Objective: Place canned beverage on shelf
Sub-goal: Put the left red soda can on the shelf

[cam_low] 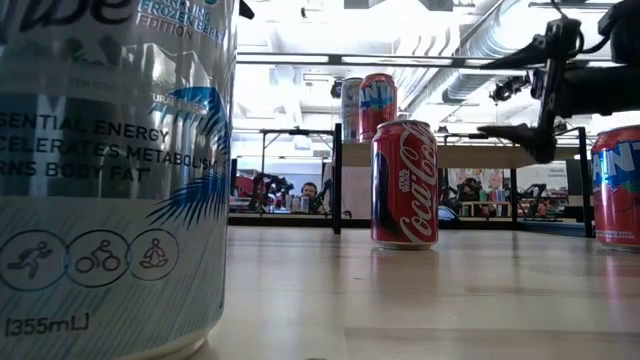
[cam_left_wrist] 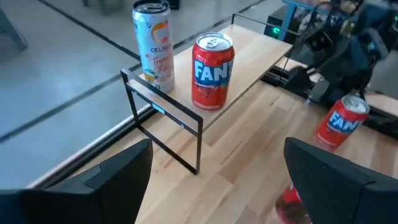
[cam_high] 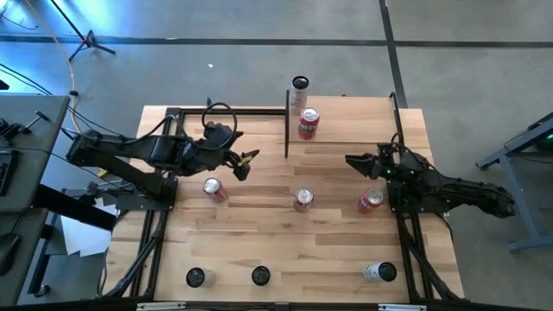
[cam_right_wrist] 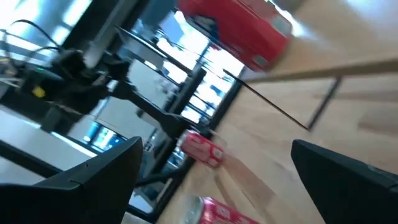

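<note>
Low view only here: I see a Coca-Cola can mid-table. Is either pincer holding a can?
Observer: No. From above, the left pincer and the right pincer both hang open, empty.
Operator: Where is the Coca-Cola can from them?
Observer: The Coca-Cola can stands roughly midway between them.
Operator: Where are the shelf's cans?
Observer: The Celsius can and the Fanta can stand at the end of the shelf nearest the left arm.

Shelf (cam_high: 354, 121): two cans (cam_high: 308, 123) crowd its left end; board bare toward right end. Black upright (cam_high: 287, 121) borders left end.
</note>
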Controlling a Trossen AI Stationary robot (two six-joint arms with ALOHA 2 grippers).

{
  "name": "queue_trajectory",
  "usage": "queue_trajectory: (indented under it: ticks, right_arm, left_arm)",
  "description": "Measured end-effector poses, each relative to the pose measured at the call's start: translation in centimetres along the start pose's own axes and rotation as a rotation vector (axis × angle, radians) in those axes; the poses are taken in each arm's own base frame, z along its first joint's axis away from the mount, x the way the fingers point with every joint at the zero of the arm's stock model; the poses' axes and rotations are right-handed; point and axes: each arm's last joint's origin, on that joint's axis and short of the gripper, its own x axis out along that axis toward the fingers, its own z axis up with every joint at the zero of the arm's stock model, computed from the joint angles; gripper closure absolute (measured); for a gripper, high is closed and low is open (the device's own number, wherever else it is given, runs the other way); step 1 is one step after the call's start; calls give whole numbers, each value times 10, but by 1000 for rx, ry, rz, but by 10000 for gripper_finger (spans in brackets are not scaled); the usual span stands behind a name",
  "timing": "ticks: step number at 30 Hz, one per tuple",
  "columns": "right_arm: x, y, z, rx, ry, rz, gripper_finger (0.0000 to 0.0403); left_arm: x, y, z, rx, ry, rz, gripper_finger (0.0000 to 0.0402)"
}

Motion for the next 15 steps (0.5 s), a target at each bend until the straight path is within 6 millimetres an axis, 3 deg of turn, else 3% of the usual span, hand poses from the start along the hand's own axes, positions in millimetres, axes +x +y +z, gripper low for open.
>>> queue_trajectory:
  ticks: [6, 10, 15]
  right_arm:
    - [-1, 11, 6, -163, -39, 90, 4]
    - [-4, 36, 21, -245, -49, 145, 4]
    - [-6, 65, 41, -463, 73, -10, 4]
  left_arm:
    - [0, -1, -1, 22, 23, -49, 64]
    - [0, -2, -1, 19, 36, -75, 64]
    - [0, -2, -1, 18, 41, -87, 64]
